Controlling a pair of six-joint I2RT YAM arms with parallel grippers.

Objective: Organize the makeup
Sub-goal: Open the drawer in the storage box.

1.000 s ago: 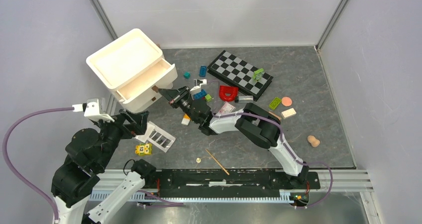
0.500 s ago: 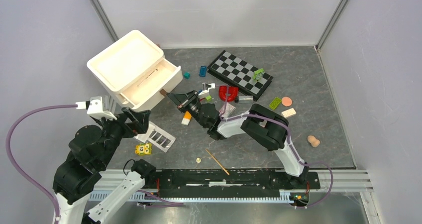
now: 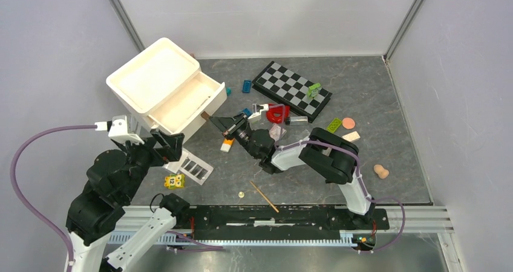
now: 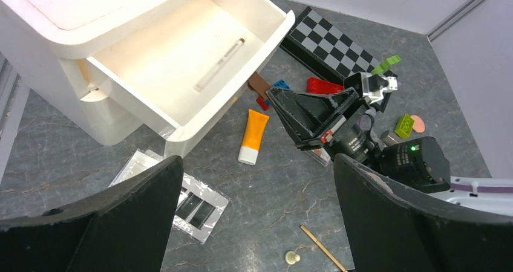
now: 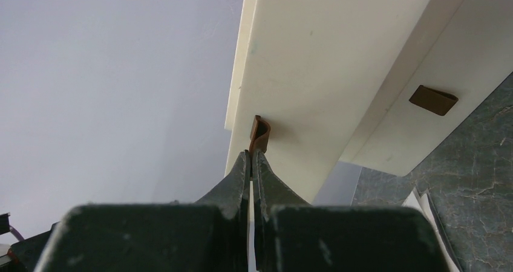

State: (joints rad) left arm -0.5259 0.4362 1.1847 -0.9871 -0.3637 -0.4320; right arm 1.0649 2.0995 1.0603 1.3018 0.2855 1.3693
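My right gripper (image 3: 213, 120) is shut on the brown pull tab (image 5: 260, 133) of the white box's top drawer (image 3: 181, 104), which stands open. A thin clear stick (image 4: 219, 63) lies inside the drawer. The orange tube with a white cap (image 3: 227, 144) lies on the floor just in front of the drawer, under my right arm. The white palette with dark pans (image 3: 192, 167) lies beside my left gripper (image 4: 254, 223), which is open, empty and held above the floor. A pink disc (image 3: 348, 123), a pinkish sachet (image 3: 277, 131) and a clear tube (image 3: 296, 119) lie to the right.
The white drawer box (image 3: 151, 75) stands at the back left, with a second, shut drawer (image 5: 432, 100) below. The checkerboard (image 3: 291, 88), a red piece (image 3: 278, 112) and coloured bricks lie behind my right arm. A tan stick (image 3: 264, 196) and a small pawn (image 3: 241, 194) lie near the front rail.
My right gripper has drawn back to the right and nearer with the brown tab, and the top drawer has slid further out. The left arm has shifted slightly.
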